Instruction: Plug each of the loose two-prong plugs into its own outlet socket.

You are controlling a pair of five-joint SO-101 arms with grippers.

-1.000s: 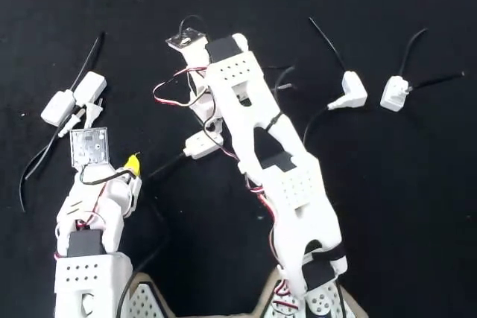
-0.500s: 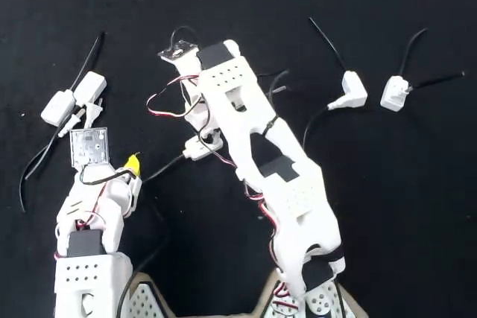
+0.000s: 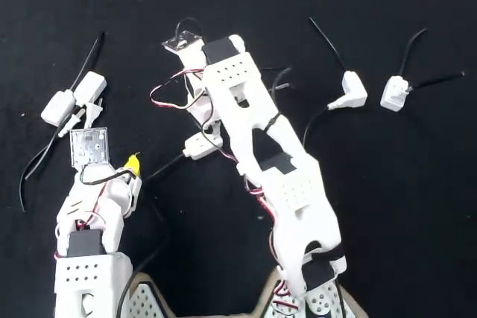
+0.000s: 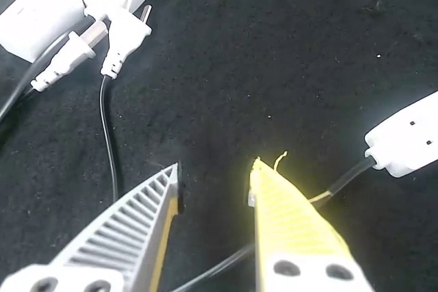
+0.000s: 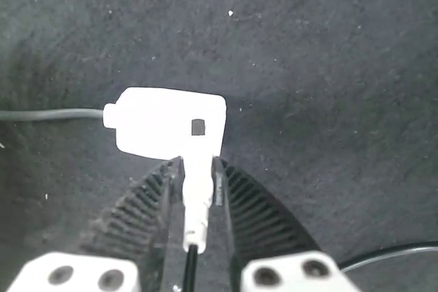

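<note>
**A:** What is the right gripper doing?

**B:** Its ribbed black fingers are pinched narrow on the slim white plastic two-prong plug. The plug's nose meets the rounded white plastic outlet socket. Whether the prongs are fully seated cannot be told. From above, that socket lies mid-table, beneath the arm's folded wrist.

**A:** And the left gripper?

**B:** It is partly open and holds nothing, with its grey finger and its yellow finger above the black cloth table. Farther out, two loose white plugs lie side by side. Their prongs are just beside two white socket blocks.

**A:** How will a plug handle?

**B:** It is probably light, hard and smooth, so it could twist between the pads. Its thin black cable looks limp and may tug sideways. The flat sides of the body, behind the prongs, seem the best hold. The socket looks light enough to slide when pushed, so it may want bracing.
</note>
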